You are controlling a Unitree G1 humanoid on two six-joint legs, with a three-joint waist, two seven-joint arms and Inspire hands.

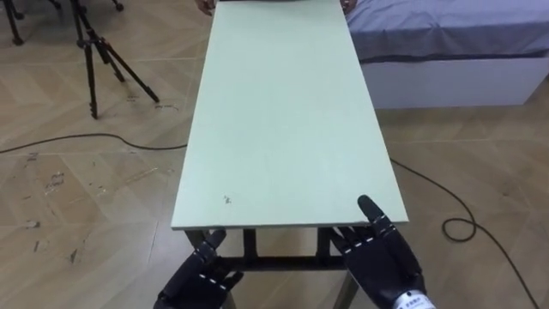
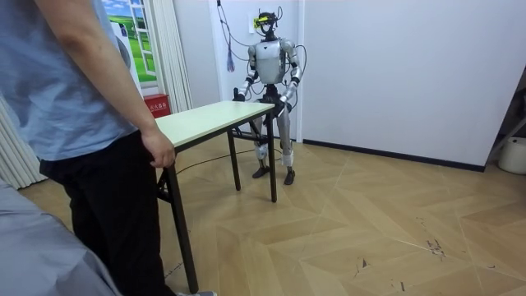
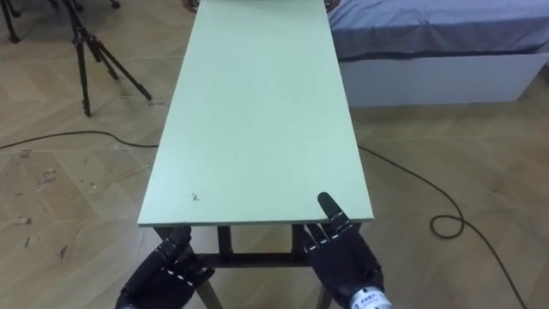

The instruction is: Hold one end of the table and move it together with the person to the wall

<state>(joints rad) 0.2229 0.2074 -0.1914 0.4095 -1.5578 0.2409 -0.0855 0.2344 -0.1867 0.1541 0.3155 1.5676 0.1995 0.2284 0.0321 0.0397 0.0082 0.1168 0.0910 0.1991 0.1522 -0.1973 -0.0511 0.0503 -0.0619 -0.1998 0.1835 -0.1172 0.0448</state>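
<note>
Fingers (image 1: 212, 246) of the left hand (image 1: 197, 279), at 7 o'clock, reach under the near edge of the pale green rectangular surface (image 1: 283, 129); I cannot tell their grip. At 5 o'clock the right hand (image 1: 384, 262) clamps that edge, thumb on top. Wooden floor (image 1: 77, 180) lies open at 9 o'clock. A black tripod (image 1: 99, 51) stands at 11, and a grey-sheeted bed (image 1: 455, 39) crowds 1. At 12 a person's hand (image 2: 158, 152) grips the far edge.

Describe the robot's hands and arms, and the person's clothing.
Both the left hand and the right hand are black, with white marks along the fingers; the right carries a white tag on its back. The arms are silver-grey with dark joints. The person at the table wears a light blue shirt and black trousers.
</note>
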